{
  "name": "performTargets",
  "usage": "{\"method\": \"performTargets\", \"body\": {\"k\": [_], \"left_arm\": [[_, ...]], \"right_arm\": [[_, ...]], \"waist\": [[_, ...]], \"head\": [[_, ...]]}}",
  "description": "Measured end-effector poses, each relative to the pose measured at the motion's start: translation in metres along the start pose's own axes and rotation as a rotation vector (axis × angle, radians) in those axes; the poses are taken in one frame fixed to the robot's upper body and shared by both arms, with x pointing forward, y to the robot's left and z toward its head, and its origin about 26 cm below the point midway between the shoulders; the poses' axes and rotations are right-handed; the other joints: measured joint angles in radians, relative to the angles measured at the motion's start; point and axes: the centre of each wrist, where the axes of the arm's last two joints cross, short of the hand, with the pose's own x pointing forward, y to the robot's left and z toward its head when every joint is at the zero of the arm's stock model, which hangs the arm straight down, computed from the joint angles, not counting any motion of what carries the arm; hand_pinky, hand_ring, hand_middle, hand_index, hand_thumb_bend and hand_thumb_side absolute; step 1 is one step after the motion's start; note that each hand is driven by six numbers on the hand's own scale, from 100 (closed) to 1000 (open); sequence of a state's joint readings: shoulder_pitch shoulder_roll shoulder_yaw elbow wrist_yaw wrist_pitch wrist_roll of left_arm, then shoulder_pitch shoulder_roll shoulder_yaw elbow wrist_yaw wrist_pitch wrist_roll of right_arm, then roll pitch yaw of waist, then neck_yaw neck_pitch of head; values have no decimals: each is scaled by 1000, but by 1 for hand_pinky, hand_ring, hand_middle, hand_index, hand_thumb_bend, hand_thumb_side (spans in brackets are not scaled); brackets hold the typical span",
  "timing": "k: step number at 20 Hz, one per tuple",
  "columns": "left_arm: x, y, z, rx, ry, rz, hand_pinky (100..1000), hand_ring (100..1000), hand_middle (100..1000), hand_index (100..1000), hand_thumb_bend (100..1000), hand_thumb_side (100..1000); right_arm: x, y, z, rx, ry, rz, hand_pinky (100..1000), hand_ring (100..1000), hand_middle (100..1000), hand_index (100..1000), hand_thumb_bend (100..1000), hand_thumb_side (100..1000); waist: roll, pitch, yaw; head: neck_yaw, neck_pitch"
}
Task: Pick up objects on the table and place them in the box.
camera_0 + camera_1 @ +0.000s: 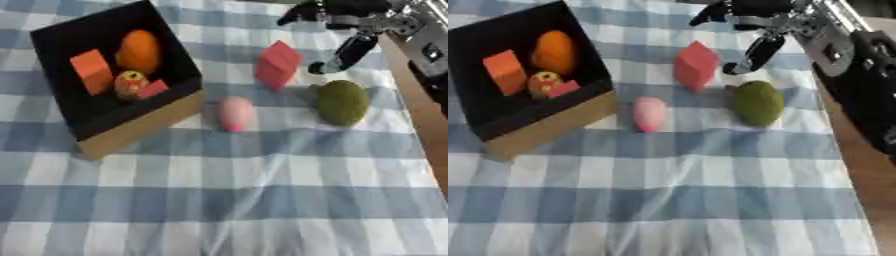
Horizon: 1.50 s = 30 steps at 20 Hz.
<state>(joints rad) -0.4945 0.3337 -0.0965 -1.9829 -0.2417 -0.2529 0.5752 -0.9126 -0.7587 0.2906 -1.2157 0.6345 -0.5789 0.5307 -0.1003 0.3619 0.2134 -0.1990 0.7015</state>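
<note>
Right eye view: more right hand [754, 35].

This looks like a staged tabletop test area, such as a lab or demonstration bench, though little beyond the table shows. A blue-and-white checked cloth [262, 200] covers a brown wooden tabletop [420, 115], bare along the right edge. On it lie toy-like props: a red block [278, 64], a pink egg-shaped piece [235, 113], a green avocado-like lump [342, 102], and a black-lined cardboard box [140, 131].
</note>
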Motion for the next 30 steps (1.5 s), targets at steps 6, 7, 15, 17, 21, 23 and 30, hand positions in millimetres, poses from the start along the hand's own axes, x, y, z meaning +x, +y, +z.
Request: {"method": "performTargets", "body": {"k": [6, 7, 15, 17, 21, 23, 30], "left_arm": [[0, 0, -1, 3, -2, 1, 741, 892, 743, 798, 571, 626], [0, 0, -1, 3, -2, 1, 741, 892, 743, 798, 571, 626], [1, -1, -3, 5, -5, 6, 741, 893, 743, 797, 570, 627], [1, -2, -3, 5, -8, 7, 741, 894, 743, 797, 569, 628], [1, -2, -4, 6, -10, 9, 741, 895, 744, 798, 568, 628], [1, -2, -4, 6, -10, 9, 741, 894, 744, 797, 568, 628], [1, -2, -4, 5, -9, 8, 742, 894, 743, 798, 567, 628]], "right_arm": [[-4, 1, -3, 34, -5, 21, 958, 963, 923, 1000, 402, 100], [-4, 1, -4, 36, -5, 23, 958, 963, 922, 1000, 402, 100], [-6, 3, -13, 53, 3, 33, 956, 965, 921, 1000, 410, 114], [-7, 5, -15, 64, 7, 39, 956, 962, 914, 1000, 413, 125], [-6, 11, -19, 77, 4, 37, 955, 957, 879, 982, 415, 124], [-6, 12, -22, 80, 2, 32, 954, 956, 843, 963, 416, 125], [-6, 12, -27, 81, 5, 20, 912, 872, 530, 718, 295, 117]], "waist": [[0, 9, 6], [0, 11, 7], [0, 23, 16], [0, 27, 19], [0, 31, 20], [0, 33, 20], [0, 33, 21]], "head": [[-4, -6], [-4, -8], [-8, -18], [-9, -18], [-10, -18], [-11, -18], [-13, -18]]}}
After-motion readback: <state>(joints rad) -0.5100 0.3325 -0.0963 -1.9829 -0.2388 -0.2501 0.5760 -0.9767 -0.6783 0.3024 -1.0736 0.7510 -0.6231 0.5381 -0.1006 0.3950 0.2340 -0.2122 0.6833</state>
